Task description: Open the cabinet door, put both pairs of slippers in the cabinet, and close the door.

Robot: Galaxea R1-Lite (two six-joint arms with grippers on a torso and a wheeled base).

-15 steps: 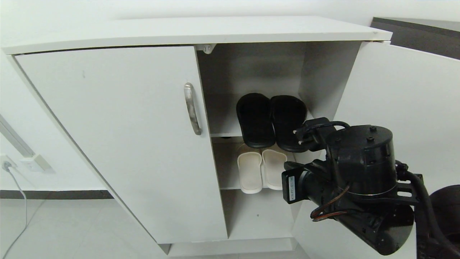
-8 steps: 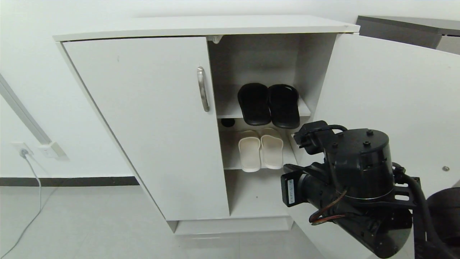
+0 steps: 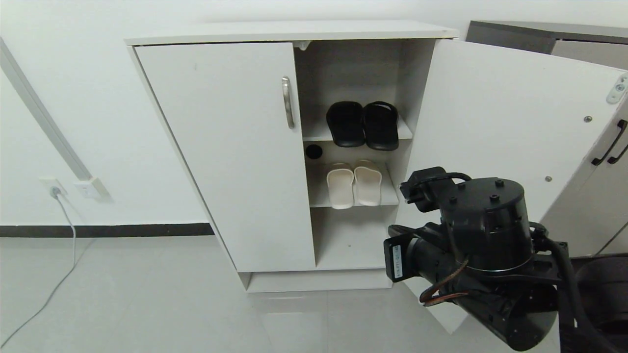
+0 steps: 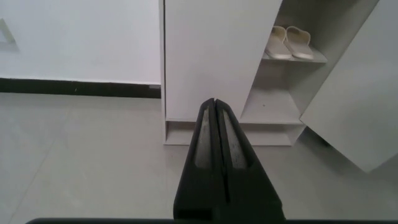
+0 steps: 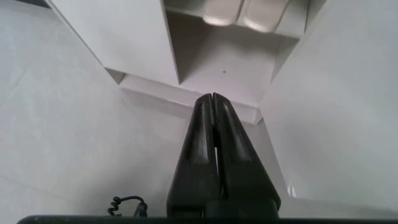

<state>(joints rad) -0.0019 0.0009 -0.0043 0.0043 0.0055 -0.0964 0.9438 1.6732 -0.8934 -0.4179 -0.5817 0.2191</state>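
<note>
The white cabinet (image 3: 221, 147) stands against the wall with its left door shut and its right door (image 3: 500, 127) swung wide open. A pair of black slippers (image 3: 363, 125) lies on the upper shelf. A pair of white slippers (image 3: 354, 185) lies on the shelf below, also seen in the left wrist view (image 4: 289, 42) and partly in the right wrist view (image 5: 245, 12). My left gripper (image 4: 215, 106) is shut and empty, held above the floor in front of the cabinet. My right gripper (image 5: 213, 99) is shut and empty, pointing at the cabinet's base by the open door.
A metal handle (image 3: 288, 102) is on the shut left door. A wall socket with a grey cable (image 3: 54, 192) sits low on the left wall. Another cabinet with black handles (image 3: 611, 144) stands behind the open door. Grey tiled floor (image 3: 147, 304) lies in front.
The head view has drawn back, so the cabinet looks smaller and more floor shows. Both slipper pairs stay on their shelves and the right door stays open.
</note>
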